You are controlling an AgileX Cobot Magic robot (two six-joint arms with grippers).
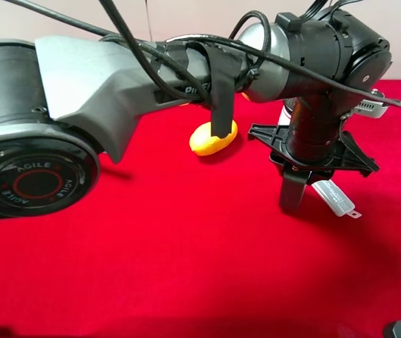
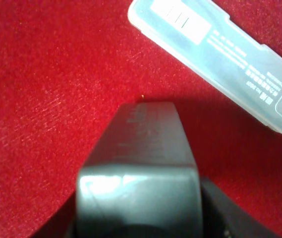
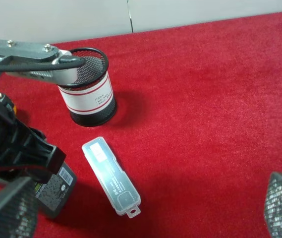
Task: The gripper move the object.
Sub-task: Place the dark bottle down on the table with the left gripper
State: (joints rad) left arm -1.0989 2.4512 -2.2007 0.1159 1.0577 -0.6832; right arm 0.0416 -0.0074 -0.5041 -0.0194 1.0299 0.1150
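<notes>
Left gripper (image 1: 293, 186) stands over the object (image 3: 56, 191), low on the red cloth (image 3: 205, 99) just beside the translucent case (image 3: 111, 176); its jaw state cannot be told. Right gripper (image 3: 145, 198) is spread wide over bare cloth. Mesh cup (image 3: 88, 87) stands near the cloth's far edge, its interior partly hidden.

It looks like a robotics lab test bench. A table under red cloth (image 1: 151, 267) meets a bare pale wall (image 3: 205, 10) at 12 o'clock. A cabled robot arm (image 1: 80, 84) marked AGILE reaches in from 9 o'clock. Loose test items lie about: a mesh cup (image 3: 88, 94), a translucent case (image 3: 111, 176) and a yellow lump (image 1: 213, 137).
</notes>
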